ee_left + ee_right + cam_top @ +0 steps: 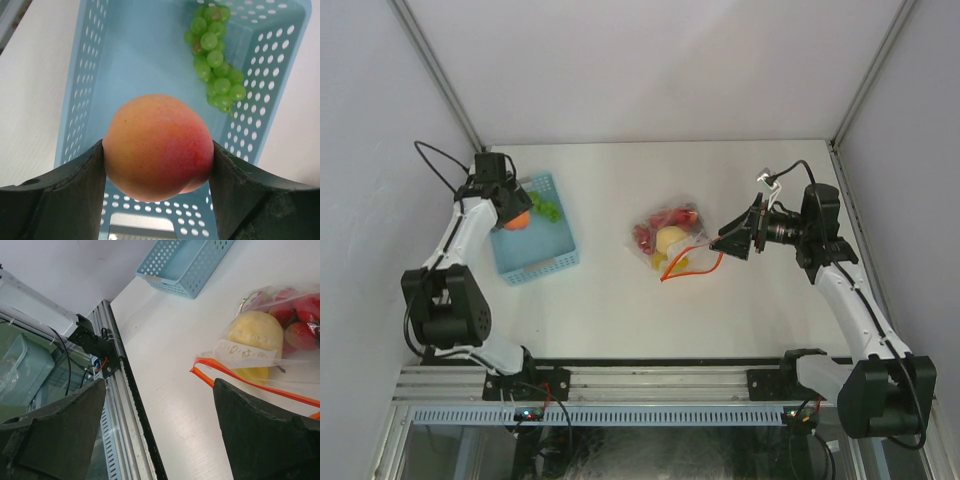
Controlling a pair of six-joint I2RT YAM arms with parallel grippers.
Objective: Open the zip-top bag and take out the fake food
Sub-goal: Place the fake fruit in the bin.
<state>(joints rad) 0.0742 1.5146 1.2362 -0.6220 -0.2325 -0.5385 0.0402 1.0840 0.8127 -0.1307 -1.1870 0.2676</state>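
The zip-top bag (670,240) lies mid-table with its red-orange zip strip (695,262) gaping toward the front right. Inside it I see fake food: a yellow fruit (255,335) and red strawberries (300,332) behind a white label (245,352). My right gripper (730,243) stands open just right of the bag's mouth. Nothing is between its fingers, and one finger (260,430) overlaps the zip strip (250,377). My left gripper (159,165) is shut on an orange-red peach (159,147), held above the light-blue basket (140,55).
Green grapes (215,60) lie in the far corner of the basket (535,255), which sits at the table's left. The aluminium rail (115,390) runs along the near table edge. Grey walls close the back and both sides.
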